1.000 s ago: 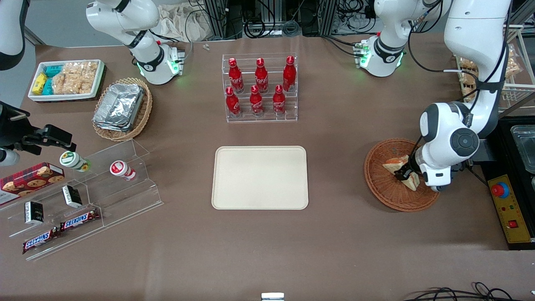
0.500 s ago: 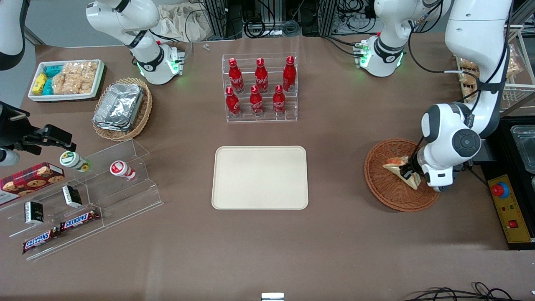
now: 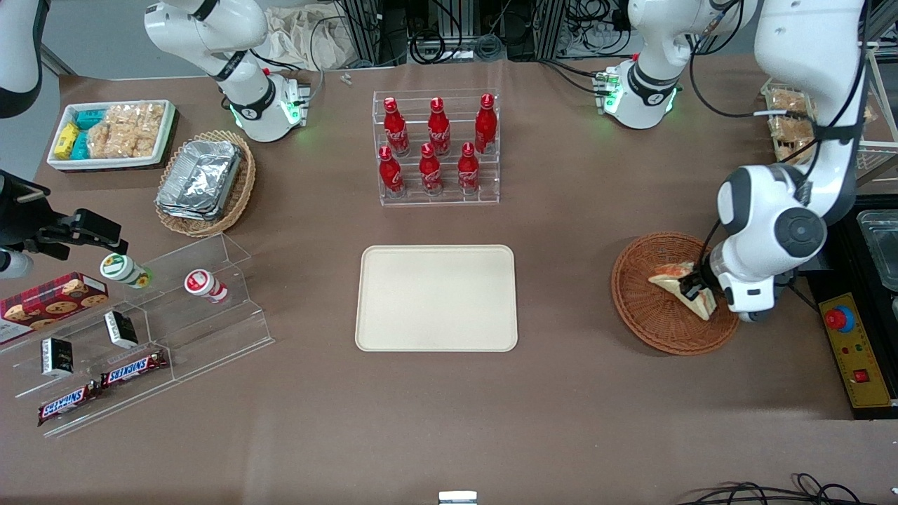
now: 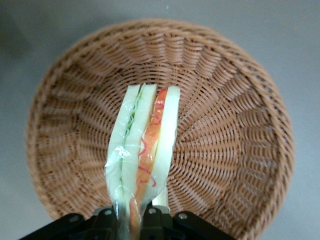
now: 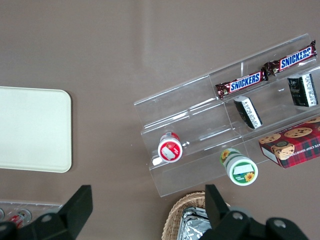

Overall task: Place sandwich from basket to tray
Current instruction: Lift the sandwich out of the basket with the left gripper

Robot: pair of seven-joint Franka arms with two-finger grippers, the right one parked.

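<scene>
The left arm's gripper (image 3: 694, 287) is clamped on the triangular white-bread sandwich (image 3: 679, 283) above the round reddish-brown wicker basket (image 3: 642, 308); its long axis points away from the fingers; the cream rectangular tray (image 3: 436, 297) lies toward the table's middle.

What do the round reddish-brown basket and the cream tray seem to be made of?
The round reddish-brown basket looks like woven wicker, with ribbed strands radiating from its centre. The flat cream rectangular tray looks like matte moulded plastic or fibre; its smooth, even surface leaves that open. The pincer, above the basket, is shut on the film-wrapped triangular white-bread sandwich.
</scene>
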